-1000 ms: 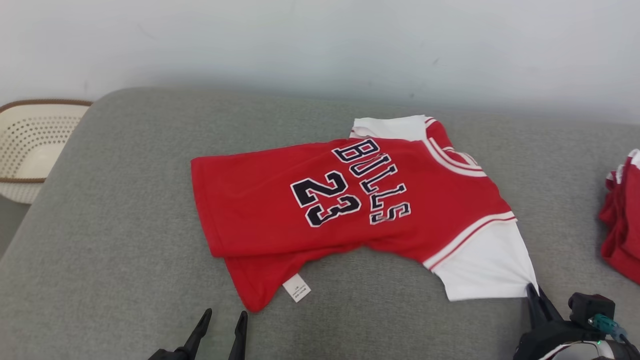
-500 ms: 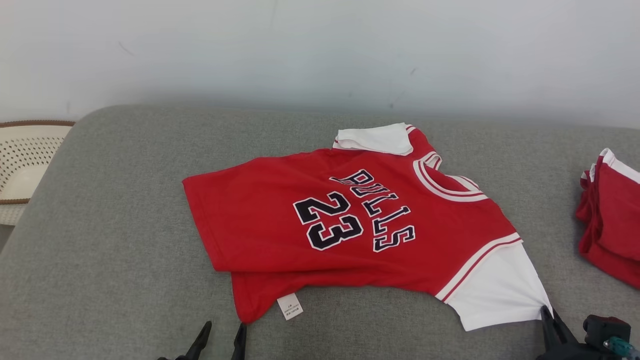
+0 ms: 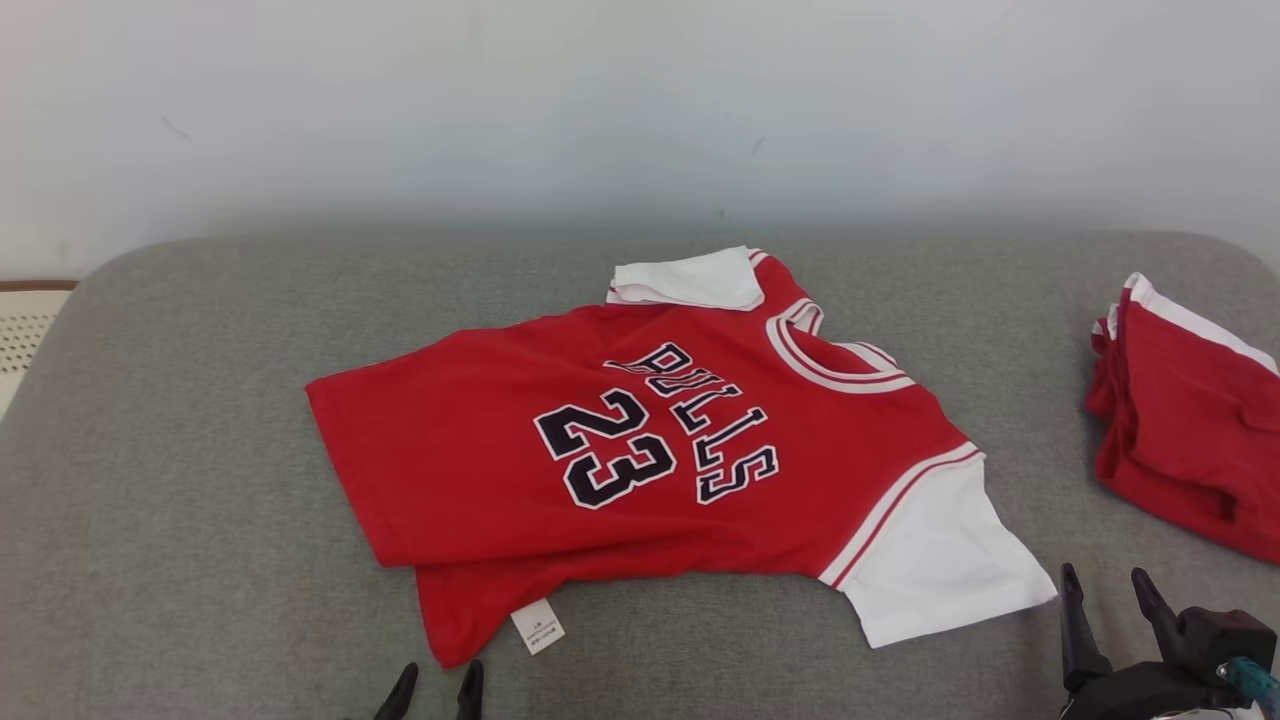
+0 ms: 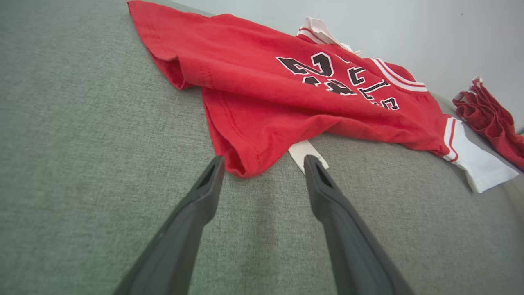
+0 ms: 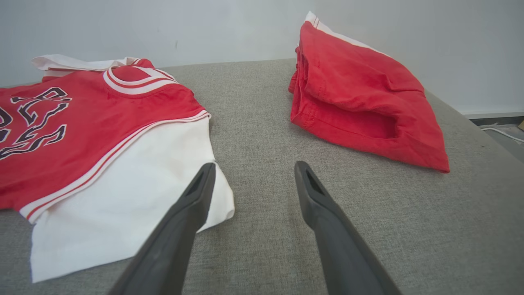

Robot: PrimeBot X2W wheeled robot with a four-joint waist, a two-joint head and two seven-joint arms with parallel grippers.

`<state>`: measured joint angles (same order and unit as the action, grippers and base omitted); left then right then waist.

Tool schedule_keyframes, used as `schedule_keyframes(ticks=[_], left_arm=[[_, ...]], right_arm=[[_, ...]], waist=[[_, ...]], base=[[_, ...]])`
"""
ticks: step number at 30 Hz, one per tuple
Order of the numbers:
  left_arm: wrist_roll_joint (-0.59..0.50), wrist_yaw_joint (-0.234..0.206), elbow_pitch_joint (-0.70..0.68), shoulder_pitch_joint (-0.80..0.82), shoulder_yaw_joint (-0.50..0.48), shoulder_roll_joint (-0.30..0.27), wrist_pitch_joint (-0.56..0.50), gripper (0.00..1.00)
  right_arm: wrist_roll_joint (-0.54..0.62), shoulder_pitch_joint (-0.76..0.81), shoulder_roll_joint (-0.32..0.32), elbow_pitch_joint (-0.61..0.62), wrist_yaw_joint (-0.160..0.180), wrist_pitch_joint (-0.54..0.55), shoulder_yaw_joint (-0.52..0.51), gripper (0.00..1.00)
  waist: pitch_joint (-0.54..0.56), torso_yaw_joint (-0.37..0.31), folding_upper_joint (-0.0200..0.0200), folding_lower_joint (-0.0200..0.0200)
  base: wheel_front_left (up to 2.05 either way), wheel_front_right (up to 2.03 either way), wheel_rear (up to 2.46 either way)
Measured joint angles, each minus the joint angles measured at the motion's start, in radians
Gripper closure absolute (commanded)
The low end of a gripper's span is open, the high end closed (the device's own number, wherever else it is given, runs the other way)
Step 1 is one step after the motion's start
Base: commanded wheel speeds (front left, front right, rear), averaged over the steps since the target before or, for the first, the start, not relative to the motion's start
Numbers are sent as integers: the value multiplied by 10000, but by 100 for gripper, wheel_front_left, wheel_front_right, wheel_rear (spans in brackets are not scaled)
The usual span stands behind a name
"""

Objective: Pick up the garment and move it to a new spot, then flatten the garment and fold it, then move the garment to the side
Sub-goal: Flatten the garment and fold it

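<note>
A pale wall (image 3: 640,100) backs a wide grey upholstered cushion (image 3: 200,480), with the edge of a perforated basket (image 3: 18,335) at 9 o'clock in the head view. The garment (image 3: 640,470) lies front up near the middle of the cushion. It is a red short-sleeved shirt with white sleeves and red-and-white striped bands at the collar and sleeve seams. The neck points toward 2 o'clock and the hem toward 9 o'clock. The far sleeve is folded over on itself at 12 o'clock, and the back layer of the hem sticks out at 7 o'clock.

The left hand (image 3: 438,670) is at 6 o'clock with its fingers spread and grasping nothing. The protruding hem corner lies just ahead of and between the fingertips, and I cannot tell whether they touch it. The right hand (image 3: 1105,575) is at 5 o'clock, released and empty, just beside the near white sleeve's corner.

Dark, white-edged letters read "BULLS" above "23". A white label (image 3: 537,627) hangs from the hem, and its print is too small to read. A second piece of red cloth (image 3: 1190,420) lies at 3 o'clock, well apart from the garment.
</note>
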<state>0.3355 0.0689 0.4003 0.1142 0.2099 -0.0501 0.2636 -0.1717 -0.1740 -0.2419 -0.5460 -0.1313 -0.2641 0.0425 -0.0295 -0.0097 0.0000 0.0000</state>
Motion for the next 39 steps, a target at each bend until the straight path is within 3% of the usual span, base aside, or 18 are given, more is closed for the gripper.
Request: schedule_keyframes(ticks=[17, 18, 20, 21, 32, 39], left_arm=[[61, 132, 305, 547, -493, -2, 0, 0], [69, 176, 307, 550, -491, -2, 0, 35], [81, 192, 399, 586, -477, 0, 0, 69], [123, 257, 476, 606, -479, -2, 0, 100], [-215, 447, 119, 719, -702, 4, -2, 100], [-811, 531, -171, 111, -704, 2, 0, 100]], right_arm=[[136, -168, 414, 479, 0, 0, -44, 0], [130, -210, 443, 483, 0, 0, -31, 0], [132, -211, 499, 479, 0, 2, 2, 0], [132, -210, 518, 476, 0, 0, 8, 0], [136, -181, 541, 435, 0, 0, -431, 0], [136, 2, 625, 305, 0, 0, -569, 0]], waist=[[-753, -682, 1, 1], [-792, -702, 1, 1], [-859, -746, 1, 1], [-889, -766, 1, 1], [-1022, -536, 1, 1], [-878, 46, 1, 1]], base=[[0, 0, 0], [0, 0, 0], [0, 0, 0], [0, 0, 0], [0, 0, 0], [0, 0, 0]])
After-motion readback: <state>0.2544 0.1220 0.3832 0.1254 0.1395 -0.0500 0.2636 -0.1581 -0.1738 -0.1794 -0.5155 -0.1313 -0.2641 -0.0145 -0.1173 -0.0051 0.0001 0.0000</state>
